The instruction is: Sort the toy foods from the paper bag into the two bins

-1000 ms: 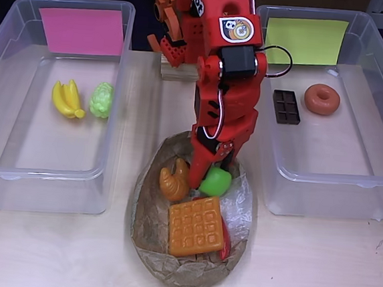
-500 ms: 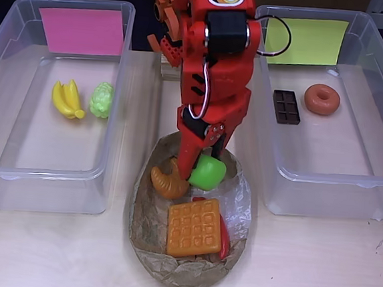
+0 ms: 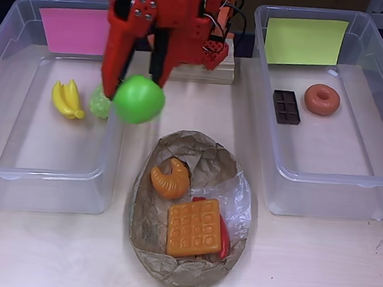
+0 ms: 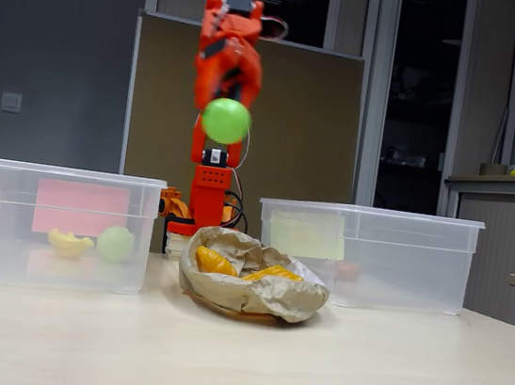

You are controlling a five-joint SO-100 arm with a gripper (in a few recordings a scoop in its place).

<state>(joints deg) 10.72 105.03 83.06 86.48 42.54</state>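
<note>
Nearest the camera, the crumpled brown paper bag (image 3: pixel 192 214) is lying on the pale worktop (image 3: pixel 315 262), holding an orange plastic waffle (image 3: pixel 195 227), a croissant (image 3: pixel 170 178) and a red chili (image 3: pixel 224 244). Above and beyond it, the red pincer (image 3: pixel 132 88) is gripping the round green plastic apple (image 3: pixel 139 99) high over the inner wall of the clear pink-labelled bin (image 3: pixel 15 168). That bin's floor lies just leftward in the overhead view, carrying yellow bananas (image 3: pixel 68 99) and pale green grapes (image 3: pixel 100 102); the yellow-green-labelled bin (image 3: pixel 322 188) sits well apart.
</note>
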